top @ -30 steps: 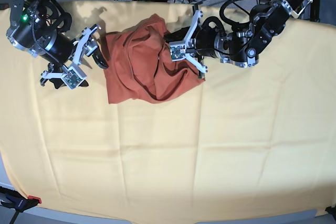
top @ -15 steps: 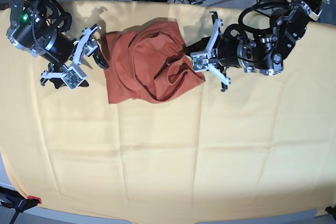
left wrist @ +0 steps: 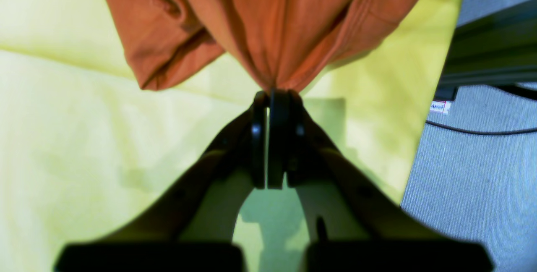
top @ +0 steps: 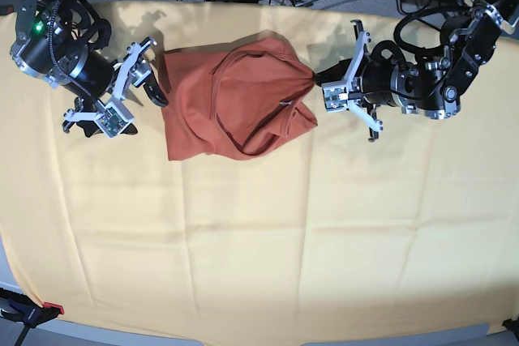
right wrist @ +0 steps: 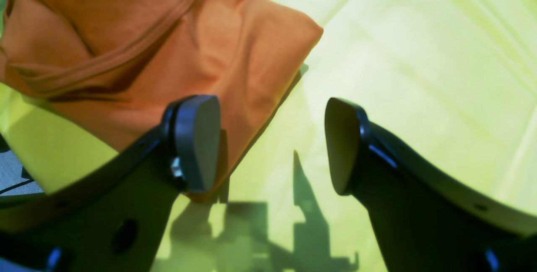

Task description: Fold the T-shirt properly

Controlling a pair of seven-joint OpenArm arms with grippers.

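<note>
Clearly the T-shirt (top: 231, 103) is lying bunched near the far edge of the yellow cloth (top: 259, 232), toward twelve o'clock in the base view, and it is behaving as thin, limp, light fabric, stretching into taut folds where the left gripper (top: 318, 80) is pinching a small tuck at its three o'clock edge with jaws fully closed. The right gripper (right wrist: 272, 146) is hovering with jaws spread wide and gripping nothing at the shirt's nine o'clock side, one finger (right wrist: 197, 142) over the fabric edge. Judging by this softness, seams and hems, like the ribbed band in the right wrist view, are probably offering the surest hold.
</note>
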